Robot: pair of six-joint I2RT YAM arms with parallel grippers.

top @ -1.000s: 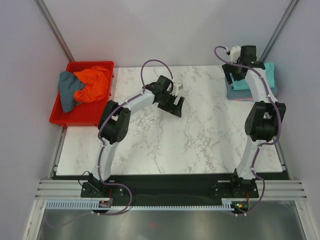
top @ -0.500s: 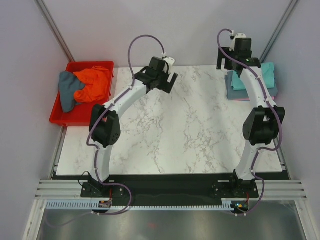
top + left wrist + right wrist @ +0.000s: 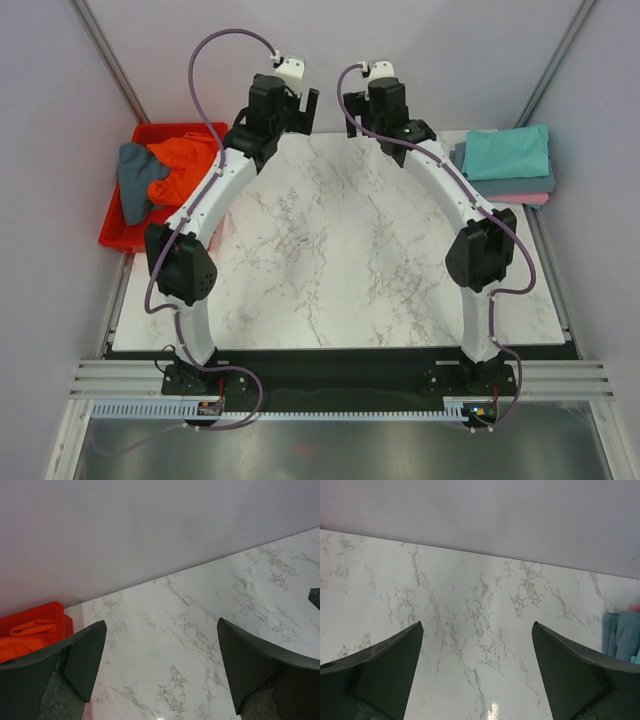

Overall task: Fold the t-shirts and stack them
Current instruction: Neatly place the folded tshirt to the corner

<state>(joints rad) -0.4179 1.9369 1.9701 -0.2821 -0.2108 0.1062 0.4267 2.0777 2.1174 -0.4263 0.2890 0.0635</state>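
A folded stack lies at the table's back right, with a teal t-shirt [image 3: 505, 152] on top, a slate blue-grey one [image 3: 500, 185] under it and a pink edge [image 3: 532, 198] at the bottom. An orange t-shirt [image 3: 187, 165] and a crumpled blue-grey t-shirt [image 3: 135, 182] lie in the red bin [image 3: 115, 238]. My left gripper [image 3: 300, 108] [image 3: 161, 630] and right gripper [image 3: 358, 112] [image 3: 477, 627] hang side by side above the table's back middle, both open with only marble between the fingers. The right wrist view catches the teal t-shirt [image 3: 622, 637] at its right edge, and the left wrist view the orange t-shirt [image 3: 25, 640].
The marble table [image 3: 330, 260] runs from the bin on the left to the stack on the right. Pale walls close in behind and on both sides. The arm bases sit on the black rail [image 3: 330, 375] at the near edge.
Both arms rose and swung to the back middle. The right gripper left the stack and moved left, opening wider. The left gripper moved from the table's middle toward the back wall.
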